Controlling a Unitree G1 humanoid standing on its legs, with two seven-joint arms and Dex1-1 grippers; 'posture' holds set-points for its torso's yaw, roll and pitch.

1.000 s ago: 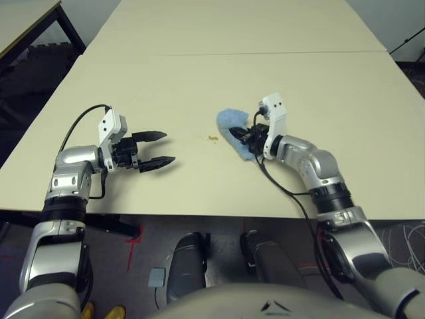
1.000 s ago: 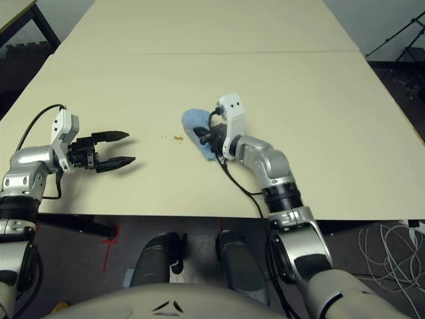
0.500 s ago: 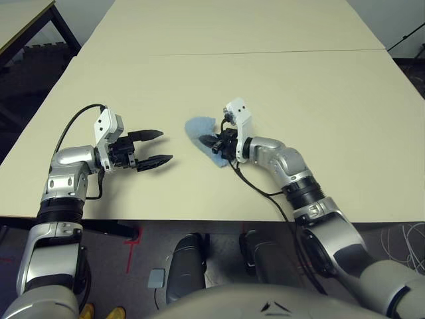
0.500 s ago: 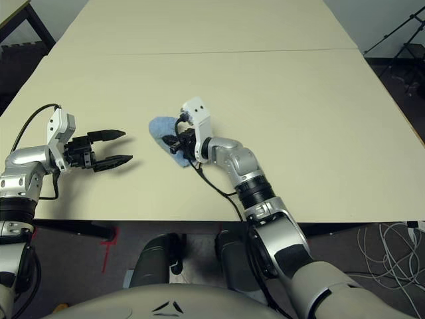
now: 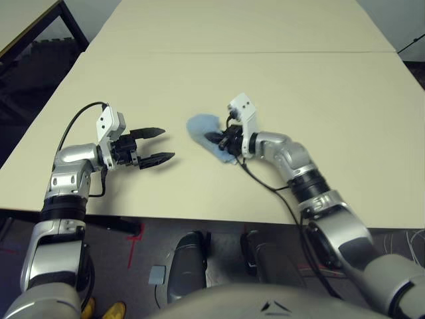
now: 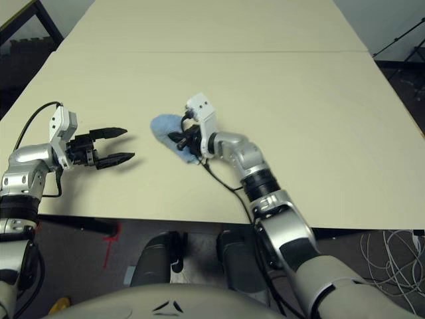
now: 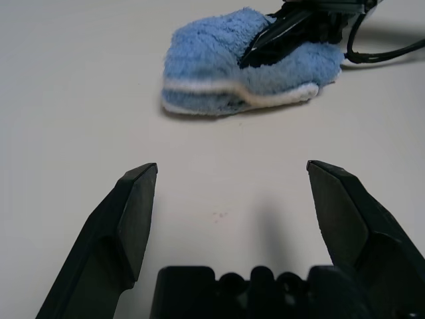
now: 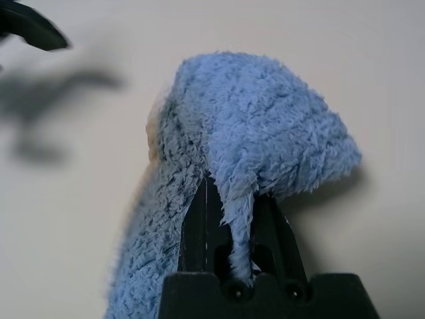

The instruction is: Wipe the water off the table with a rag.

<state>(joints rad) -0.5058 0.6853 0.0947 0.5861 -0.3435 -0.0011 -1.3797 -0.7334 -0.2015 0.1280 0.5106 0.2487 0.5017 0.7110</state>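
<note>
The rag [image 5: 207, 131] lies on the worktop [image 5: 332, 100] just left of the frame's centre, with the right hand [image 5: 222, 139] on its right side. The left hand [image 5: 158, 145] sits left of the rag, apart from it, above the worktop's near edge.

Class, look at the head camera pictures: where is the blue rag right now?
The rag lies on the table near its front middle, pinched in the right gripper, with the open left gripper off to its left.
</note>
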